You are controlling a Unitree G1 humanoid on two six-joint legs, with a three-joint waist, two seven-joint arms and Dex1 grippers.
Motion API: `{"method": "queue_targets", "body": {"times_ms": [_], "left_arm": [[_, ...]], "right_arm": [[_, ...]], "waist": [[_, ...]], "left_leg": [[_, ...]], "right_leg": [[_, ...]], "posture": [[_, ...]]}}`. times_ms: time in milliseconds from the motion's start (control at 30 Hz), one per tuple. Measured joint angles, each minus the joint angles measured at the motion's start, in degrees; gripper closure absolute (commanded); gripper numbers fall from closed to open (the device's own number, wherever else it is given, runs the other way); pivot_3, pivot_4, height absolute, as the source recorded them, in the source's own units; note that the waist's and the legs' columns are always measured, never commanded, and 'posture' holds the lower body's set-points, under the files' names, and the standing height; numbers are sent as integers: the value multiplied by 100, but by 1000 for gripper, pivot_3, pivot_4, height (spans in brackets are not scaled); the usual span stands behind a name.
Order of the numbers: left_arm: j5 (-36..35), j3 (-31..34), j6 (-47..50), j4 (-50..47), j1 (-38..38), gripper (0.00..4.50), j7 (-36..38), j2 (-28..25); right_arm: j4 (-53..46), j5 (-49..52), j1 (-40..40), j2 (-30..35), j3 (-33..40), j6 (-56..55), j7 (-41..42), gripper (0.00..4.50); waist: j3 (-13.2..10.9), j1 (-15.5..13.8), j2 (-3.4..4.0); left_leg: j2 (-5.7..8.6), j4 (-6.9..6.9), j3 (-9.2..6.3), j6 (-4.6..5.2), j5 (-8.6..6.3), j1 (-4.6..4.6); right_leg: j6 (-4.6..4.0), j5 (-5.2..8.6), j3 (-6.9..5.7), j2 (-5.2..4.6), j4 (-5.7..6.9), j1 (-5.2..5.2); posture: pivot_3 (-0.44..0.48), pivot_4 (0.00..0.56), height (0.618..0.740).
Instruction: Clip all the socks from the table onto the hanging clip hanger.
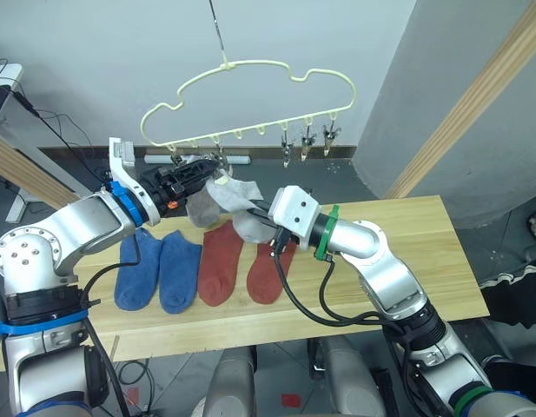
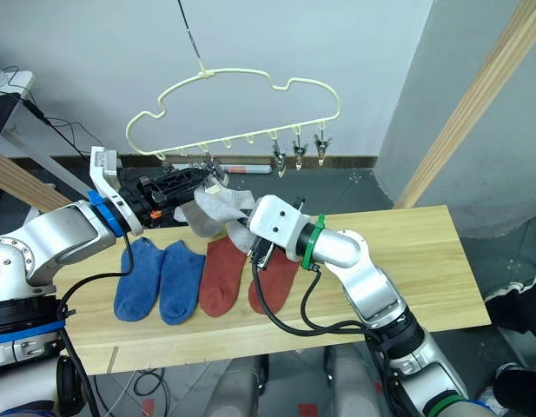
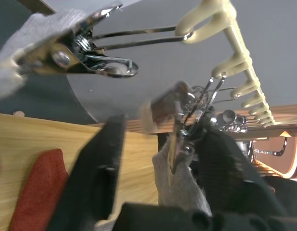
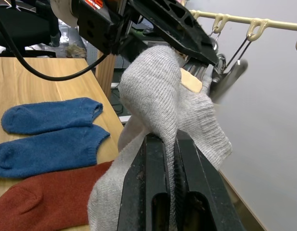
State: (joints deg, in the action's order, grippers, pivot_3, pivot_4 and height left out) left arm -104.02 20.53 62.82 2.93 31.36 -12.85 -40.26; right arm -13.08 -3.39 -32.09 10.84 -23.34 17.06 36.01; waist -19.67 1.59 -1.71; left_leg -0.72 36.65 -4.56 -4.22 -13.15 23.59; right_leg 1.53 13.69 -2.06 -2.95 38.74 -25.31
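Observation:
The pale-yellow clip hanger (image 1: 250, 65) hangs above the table (image 1: 406, 252). Two blue socks (image 1: 159, 271) and two rust-red socks (image 1: 241, 265) lie side by side on it. One grey sock (image 1: 201, 208) hangs from a clip (image 3: 66, 55) at the hanger's left. My right gripper (image 4: 168, 137) is shut on the second grey sock (image 4: 158, 91) and holds its cuff up at the neighbouring clip (image 3: 184, 125). My left gripper (image 1: 205, 168) stands open around that clip, with a gap between one finger (image 3: 97, 178) and the clip.
Three bare clips (image 1: 307, 143) hang at the hanger's right end. Slanted wooden beams stand at the right (image 1: 476, 95) and the left (image 1: 24, 169). A black cable (image 1: 324, 308) loops from my right arm over the table's front.

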Motion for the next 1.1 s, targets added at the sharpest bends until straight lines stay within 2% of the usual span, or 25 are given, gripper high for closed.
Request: {"method": "queue_targets", "body": {"times_ms": [100, 133, 267, 367, 500, 533, 567, 667, 767, 867, 900, 1000, 1067, 1100], "left_arm": [[224, -15, 40, -215, -109, 187, 348, -210], [393, -36, 120, -414, -177, 0, 585, -370], [671, 9, 171, -1041, -400, 0, 1250, -715], [1292, 7, 124, -1570, -770, 0, 1835, -912], [2258, -161, -255, -2013, -1187, 0, 2376, -869], [2561, -238, -454, -2206, -1336, 0, 2479, -732], [2808, -317, -647, -2408, -1506, 0, 2543, -515], [3619, -740, -1159, -2722, -1851, 0, 2754, -154], [4578, -829, -1919, -2782, -1953, 0, 2897, 148], [5578, -1004, -2866, -2781, -2053, 0, 3224, 412], [5720, -1034, -2998, -2780, -2070, 0, 3281, 447], [6242, -1124, -3542, -2753, -2159, 602, 3483, 726], [6728, -1333, -3939, -2678, -2200, 1168, 3461, 1025], [6923, -1426, -4074, -2666, -2226, 1168, 3442, 1159]], "right_arm": [[37, 1, -13, -15, -18, 0, 7, 4500], [66, 1, -13, -8, -22, 2, 9, 4249], [173, 251, -24, -26, -12, 178, 195, 3150], [184, 419, -27, 56, 46, 266, 362, 2019], [165, 531, 13, 207, 152, 372, 435, 617], [67, 598, 120, 271, 220, 430, 449, 196], [-47, 682, 256, 359, 286, 512, 461, 38], [-282, 895, 526, 533, 559, 944, 446, 38], [-778, 1324, 661, 671, 1061, 1617, 364, 38], [-1279, 2021, 674, 460, 1772, 2325, 112, 38], [-1345, 2108, 672, 449, 1845, 2425, 70, 38], [-1496, 2356, 676, 524, 1974, 2691, -4, 0], [-1639, 2440, 675, 652, 1982, 2713, -11, 0], [-1697, 2431, 674, 744, 1966, 2678, 2, 0]], "waist": [[-4, 14, -8], [-6, 17, -11], [-7, 1, -11], [-8, 0, -10], [-8, -8, -10], [-8, -11, -9], [-8, -23, -9], [-8, -42, -10], [-8, -64, -10], [-8, -48, -10], [-8, -46, -10], [-8, -25, -9], [-8, -14, -10], [-8, -16, -10]], "left_leg": [[0, -1, 0, 0, 0, 10], [0, -1, 0, -3, 2, 16], [0, -5, -2, -15, 8, 20], [3, -14, 0, -1, 1, 19], [0, -24, -3, 0, 1, 19], [1, -29, -2, 0, 1, 19], [2, -34, -2, 0, 1, 19], [-1, -36, -6, -6, 4, 36], [1, -45, -3, 2, 0, 33], [-2, -54, -1, 3, 0, 29], [-2, -55, -2, 3, 0, 29], [3, -55, 2, 6, -1, 30], [5, -53, 1, 9, -1, 31], [8, -52, 0, 10, -1, 32]], "right_leg": [[0, 0, -2, 2, -6, -6], [-1, 0, -1, 2, -5, -12], [-1, -1, -2, 1, -10, -15], [-1, 0, -1, 0, -17, -15], [-2, 0, -4, 0, -22, -16], [-2, 0, -3, -1, -28, -16], [-5, -2, -2, -7, -31, -14], [-15, -10, -4, -7, -67, -14], [-16, -11, -7, -5, -70, -13], [-18, -12, -8, -2, -72, -13], [-19, -12, -10, 1, -72, -13], [-16, -11, -9, 0, -74, -12], [-14, -10, -10, 0, -77, -9], [-14, -10, -12, -1, -77, -8]], "posture": [[7, 339, 740], [12, 339, 740], [21, 337, 740], [24, 337, 740], [22, 335, 740], [22, 335, 740], [17, 336, 740], [13, 336, 740], [4, 335, 740], [0, 334, 740], [-11, 330, 740], [-14, 329, 740], [-18, 325, 740], [-17, 326, 740]]}}
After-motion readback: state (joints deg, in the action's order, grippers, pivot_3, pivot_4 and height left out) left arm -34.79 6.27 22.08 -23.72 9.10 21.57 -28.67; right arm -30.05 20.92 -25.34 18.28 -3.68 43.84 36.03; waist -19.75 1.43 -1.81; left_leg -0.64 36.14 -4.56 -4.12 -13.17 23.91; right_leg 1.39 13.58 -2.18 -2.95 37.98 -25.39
